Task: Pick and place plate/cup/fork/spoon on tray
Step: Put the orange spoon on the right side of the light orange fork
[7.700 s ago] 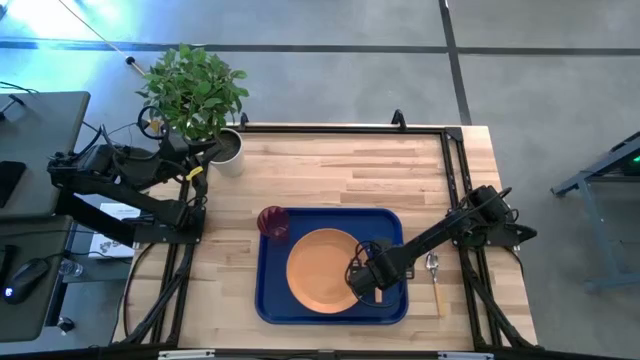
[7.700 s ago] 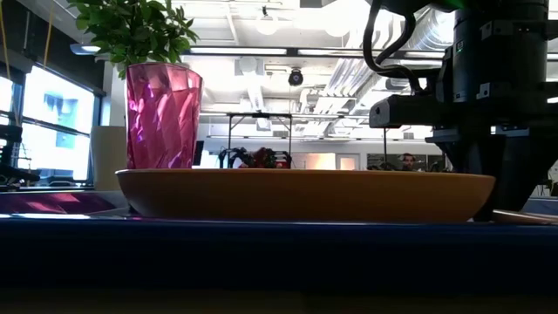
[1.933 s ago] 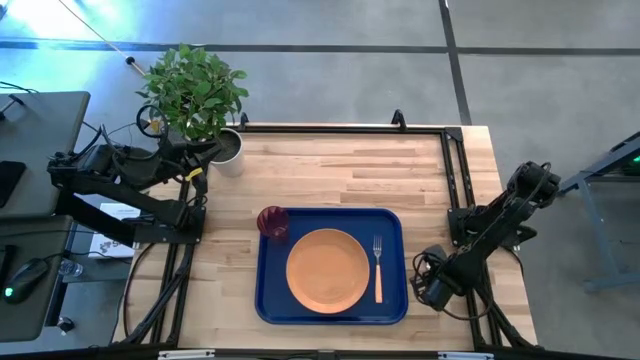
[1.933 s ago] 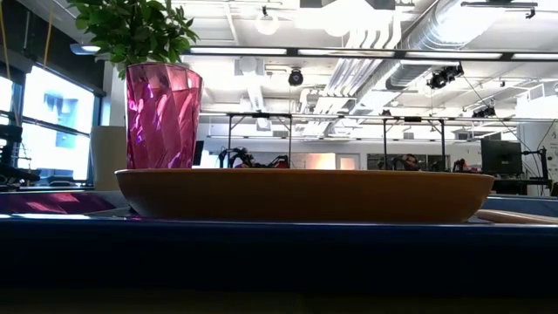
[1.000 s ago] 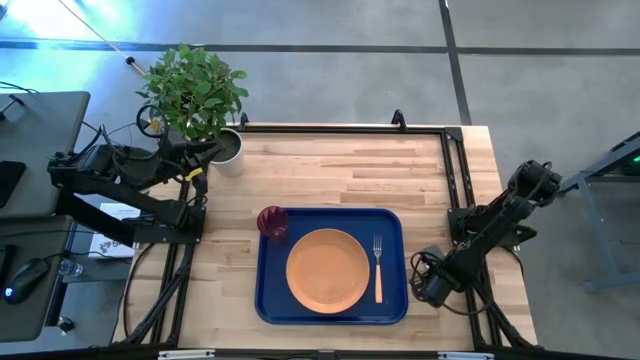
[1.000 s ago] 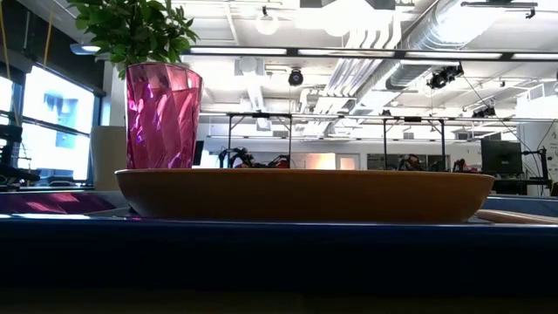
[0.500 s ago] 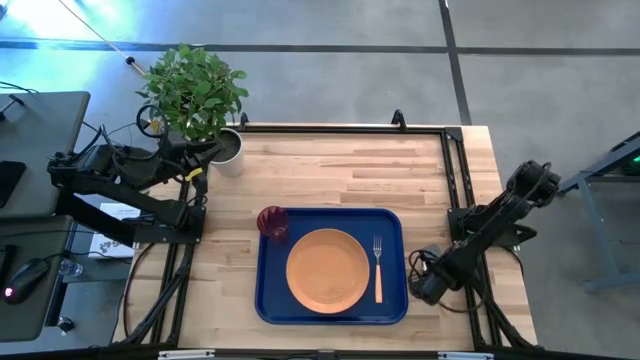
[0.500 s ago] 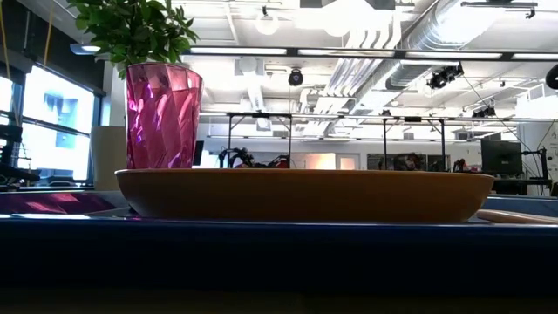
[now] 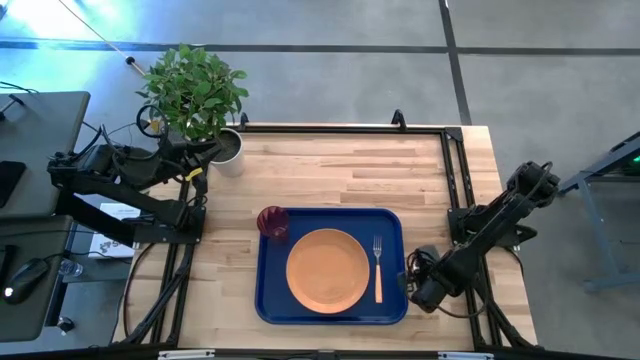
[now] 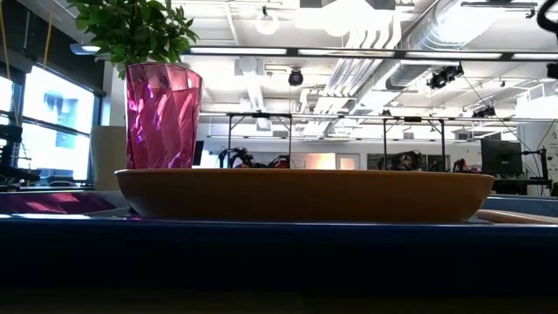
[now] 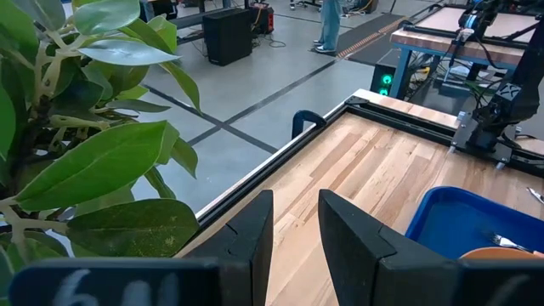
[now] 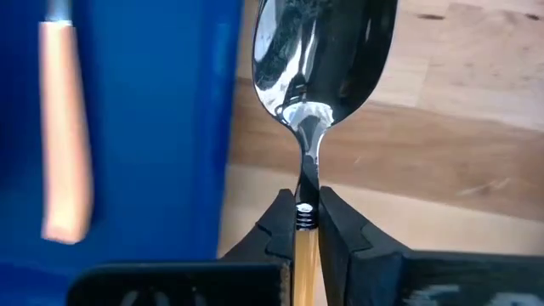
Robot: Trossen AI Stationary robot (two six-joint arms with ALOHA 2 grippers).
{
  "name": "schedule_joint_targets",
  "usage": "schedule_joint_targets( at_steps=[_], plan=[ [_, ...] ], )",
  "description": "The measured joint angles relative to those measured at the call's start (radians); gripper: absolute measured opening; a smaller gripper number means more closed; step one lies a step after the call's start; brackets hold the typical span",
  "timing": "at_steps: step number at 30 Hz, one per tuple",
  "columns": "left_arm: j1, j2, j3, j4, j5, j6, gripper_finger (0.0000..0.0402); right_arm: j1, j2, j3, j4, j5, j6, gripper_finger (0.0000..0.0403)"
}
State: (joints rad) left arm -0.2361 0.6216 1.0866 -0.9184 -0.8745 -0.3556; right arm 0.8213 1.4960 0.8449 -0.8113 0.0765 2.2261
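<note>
Spoon (image 12: 323, 59) is clamped by the right gripper (image 12: 303, 223) just beside the tray (image 9: 270, 300).

The plate (image 9: 328, 270), fork (image 9: 377, 268) and cup (image 9: 273, 224) are seen set on the tray. The spoon's neck is pinched between closed fingers. The left gripper (image 11: 296, 225) is held apart beside the plant (image 9: 195, 90). No legible writing is found.

In the high view the spoon cannot be made out: the right gripper (image 9: 418, 291), at 3 o'clock just off the tray (image 9: 268, 300), covers it. The right wrist view cuts the spoon (image 12: 319, 59) at the bowl's tip and shows its handle between the fingers (image 12: 276, 223); the fork (image 12: 64, 127) shows only its handle. In the low view the plate (image 10: 301, 194) hides the cup's (image 10: 162, 115) base and part of the fork.
</note>
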Motion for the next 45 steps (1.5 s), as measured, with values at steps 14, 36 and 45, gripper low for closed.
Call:
schedule_joint_targets(
  at_steps=[14,36,45],
  plan=[
    [0.000,0.000,0.000,0.000,0.000,0.000,0.0087,-0.119,-0.002,0.172,-0.140,0.082,-0.007,0.0006],
    [0.000,0.000,0.000,-0.001,0.000,0.045,0.0087,-0.310,-0.003,0.145,-0.089,0.087,-0.083,0.0007],
    [0.000,0.000,0.000,-0.001,0.000,0.089,0.0087,-0.351,-0.003,0.114,-0.042,0.042,-0.139,0.0007]
  ],
)
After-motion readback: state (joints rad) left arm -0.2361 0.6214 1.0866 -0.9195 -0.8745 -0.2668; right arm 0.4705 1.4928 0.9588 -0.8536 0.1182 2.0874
